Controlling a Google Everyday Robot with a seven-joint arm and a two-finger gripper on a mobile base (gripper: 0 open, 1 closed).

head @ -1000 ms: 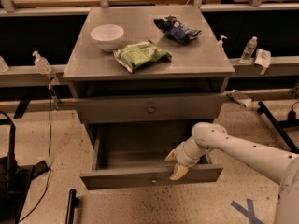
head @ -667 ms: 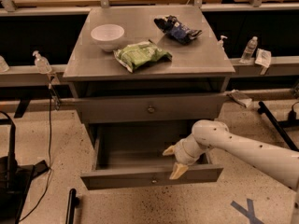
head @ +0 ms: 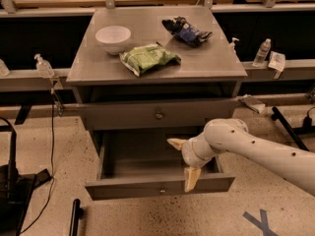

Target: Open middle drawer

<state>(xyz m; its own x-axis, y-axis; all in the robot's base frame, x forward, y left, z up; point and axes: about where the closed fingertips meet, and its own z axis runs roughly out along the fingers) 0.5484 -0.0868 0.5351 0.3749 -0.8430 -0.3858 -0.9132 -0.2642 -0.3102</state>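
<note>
The middle drawer (head: 128, 188) stands pulled far out of the grey cabinet, under the upper drawer (head: 123, 116). The tool (head: 184, 161) hangs over the right part of the middle drawer's inside. Its fingers are spread wide and hold nothing. One fingertip (head: 191, 180) overlaps the drawer's front panel, right of its knob (head: 160, 190).

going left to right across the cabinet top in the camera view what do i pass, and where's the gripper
white bowl → green bag → dark blue bag. The gripper is lower down, over the open drawer, jaws apart.
</note>
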